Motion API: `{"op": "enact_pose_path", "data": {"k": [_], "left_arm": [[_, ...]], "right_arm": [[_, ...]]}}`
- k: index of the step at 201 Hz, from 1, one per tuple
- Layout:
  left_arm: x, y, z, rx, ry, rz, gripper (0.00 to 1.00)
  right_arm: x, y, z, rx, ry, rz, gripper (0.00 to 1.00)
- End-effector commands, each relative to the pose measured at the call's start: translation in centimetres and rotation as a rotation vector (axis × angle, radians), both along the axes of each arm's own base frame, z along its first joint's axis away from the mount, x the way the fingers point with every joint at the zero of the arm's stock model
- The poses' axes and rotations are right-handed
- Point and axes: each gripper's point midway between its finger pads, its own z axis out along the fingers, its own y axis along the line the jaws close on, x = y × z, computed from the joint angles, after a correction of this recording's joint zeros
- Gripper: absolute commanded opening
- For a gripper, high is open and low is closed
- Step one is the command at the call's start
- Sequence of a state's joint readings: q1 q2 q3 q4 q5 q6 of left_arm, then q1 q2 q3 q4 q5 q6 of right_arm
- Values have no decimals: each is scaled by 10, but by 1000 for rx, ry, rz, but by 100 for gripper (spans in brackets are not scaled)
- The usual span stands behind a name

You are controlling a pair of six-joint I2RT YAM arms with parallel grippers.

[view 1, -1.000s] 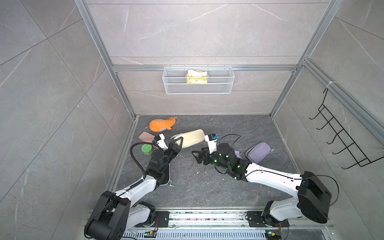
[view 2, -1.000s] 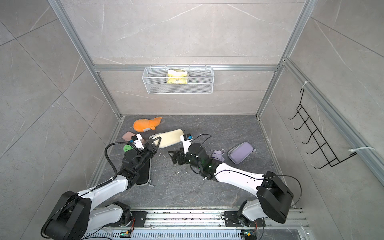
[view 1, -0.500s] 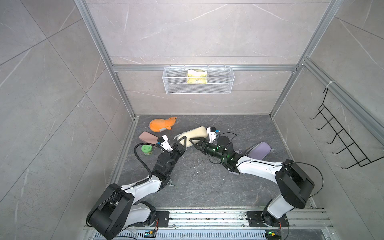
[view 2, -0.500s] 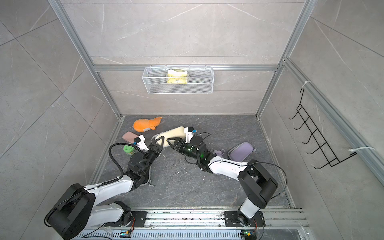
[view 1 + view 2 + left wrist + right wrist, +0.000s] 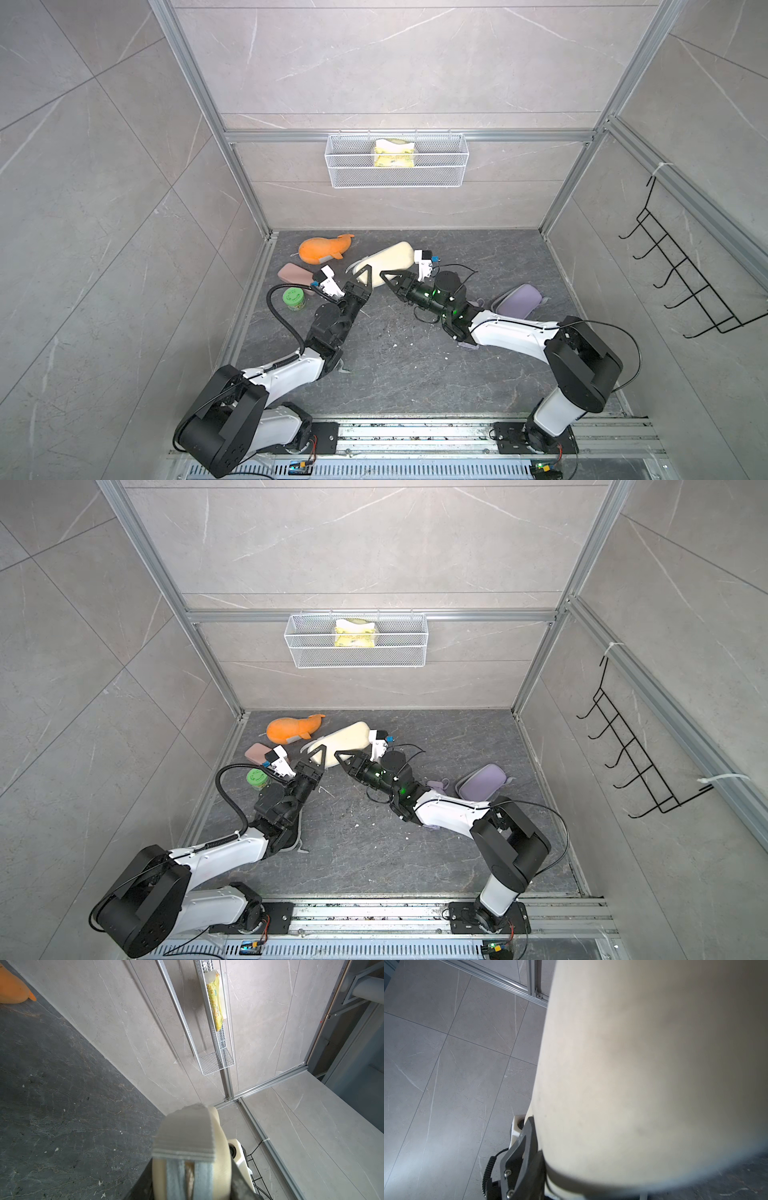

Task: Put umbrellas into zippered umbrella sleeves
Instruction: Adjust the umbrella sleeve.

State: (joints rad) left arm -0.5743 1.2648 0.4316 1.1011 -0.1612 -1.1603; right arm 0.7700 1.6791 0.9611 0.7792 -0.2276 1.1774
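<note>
1. Enclosure. We see grey tiled walls on 3 sides of a dark grey surface. A white wire basket hangs on the back wall.

2. Arms. The left arm and the right arm both reach toward the back of the surface. They meet at 1 end of the cream sleeve.

3. Cream sleeve. It lies slantwise between the arms, with its other end pointing at the back wall. We cannot tell whether that end rests on the surface.
- The left jaws are clamped on the near end. In the left wrist view, 2 grey zip edges run between them with beige fabric in the gap.
- The right jaws are closing on the same end. In the right wrist view, 1 finger lies flush against the sleeve's side and the sleeve covers the other.

4. Lavender sleeve. It lies flat near the right wall, well apart from the cream sleeve.

5. Lavender umbrella. It lies partly under the right arm, just beside the lavender sleeve.

6. Smaller items. Left of the cream sleeve we find an orange plush whale, a pink case and a green-lidded jar. A yellow packet stands in the wire basket.
</note>
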Motion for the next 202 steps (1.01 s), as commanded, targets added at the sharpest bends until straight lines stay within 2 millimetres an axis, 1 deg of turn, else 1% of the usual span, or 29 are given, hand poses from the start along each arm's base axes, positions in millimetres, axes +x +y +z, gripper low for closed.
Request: {"op": "enact_pose_path", "data": {"k": [1,17,24,27,41,51,69,81,87,90,96,104,116,119,130,131,146,153,163,167,171,177,180,202], "left_arm": [[-9,-15,36,-70,-94,-75,7],[-9,-16,34,-67,-90,-77,7],[-10,-18,34,-67,-89,-81,6],[-10,-18,33,-66,-87,-81,6],[-10,-19,32,-66,-83,-81,6],[-10,-20,34,-69,-85,-79,6],[-9,-22,34,-68,-79,-81,6],[-10,-26,34,-66,-73,-97,8],[-10,-27,34,-65,-70,-108,11],[-11,-28,34,-65,-66,-113,15],[-12,-29,33,-61,-55,-124,23],[-15,-29,27,-32,-28,-141,37],[-20,-25,9,62,71,-186,58],[-20,-23,2,98,107,-196,62],[-28,-10,-9,238,188,-216,73],[-28,-9,-3,232,176,-211,73],[-39,11,-6,367,208,-207,83],[-41,20,-5,401,209,-215,85],[-43,26,-5,437,221,-255,87],[-43,27,-5,449,228,-280,88],[-44,25,-5,460,232,-312,88],[-45,23,-5,480,236,-359,90],[-46,21,-8,491,251,-385,90],[-52,7,-10,561,274,-527,94]], "right_arm": [[3,2,31,77,-98,-14,33],[5,2,29,79,-100,-25,33],[6,1,28,81,-99,-33,35],[7,1,28,81,-99,-37,37],[12,-3,24,78,-93,-71,54],[17,-5,22,75,-89,-101,58],[24,-9,20,82,-94,-146,58],[27,-10,20,93,-105,-161,49],[28,-9,22,98,-110,-158,45],[28,-9,22,98,-110,-157,43],[28,-9,22,96,-113,-151,38],[28,-10,23,94,-118,-143,33],[29,-16,21,76,-117,-124,29],[29,-18,20,68,-118,-116,28],[27,-26,15,24,-121,-78,26],[27,-26,15,24,-121,-78,26],[20,-32,8,-45,-133,3,24],[12,-28,4,-81,-144,82,24],[-4,-19,-2,-136,-156,212,24],[-11,-15,-3,-155,-165,264,24],[-23,-11,-6,-174,-167,350,24],[-33,-6,-7,-191,-166,424,24],[-37,-5,-8,-199,-161,457,24],[-57,-8,-11,-284,-199,574,24]]}}
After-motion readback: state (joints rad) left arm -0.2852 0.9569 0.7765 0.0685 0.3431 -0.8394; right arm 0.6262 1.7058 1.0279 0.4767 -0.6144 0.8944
